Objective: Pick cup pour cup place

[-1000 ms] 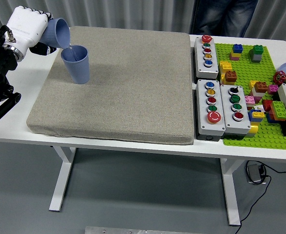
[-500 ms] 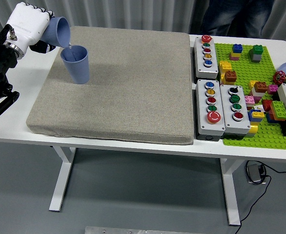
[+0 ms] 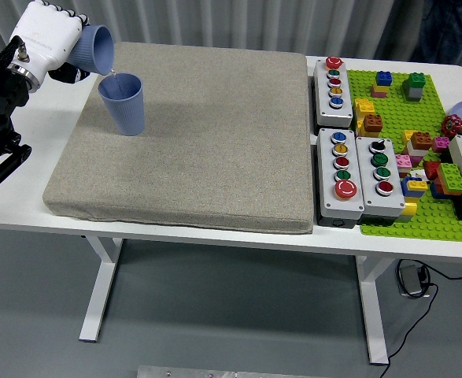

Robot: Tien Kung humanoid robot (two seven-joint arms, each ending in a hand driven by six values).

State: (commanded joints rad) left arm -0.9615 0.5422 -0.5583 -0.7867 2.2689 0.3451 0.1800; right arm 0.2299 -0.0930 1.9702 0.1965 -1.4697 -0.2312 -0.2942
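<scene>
My left hand [image 3: 53, 46], white with a black arm, is shut on a blue cup [image 3: 93, 50] at the far left. That cup is tipped on its side, mouth toward the right, just above a second blue cup [image 3: 123, 103]. A thin stream runs from the tilted cup into the upright one. The upright cup stands on the grey mat [image 3: 191, 134] near its back left corner. My right hand is out of view.
Four grey button boxes [image 3: 334, 80] [image 3: 340, 175] [image 3: 379, 165] lie right of the mat. A green baseplate [image 3: 408, 150] with several loose bricks fills the right end of the white table [image 3: 215, 232]. A person's dark trousers show at the top right.
My left hand with the tilted cup has risen slightly and shifted a little right. The person at the far side has moved to the right.
</scene>
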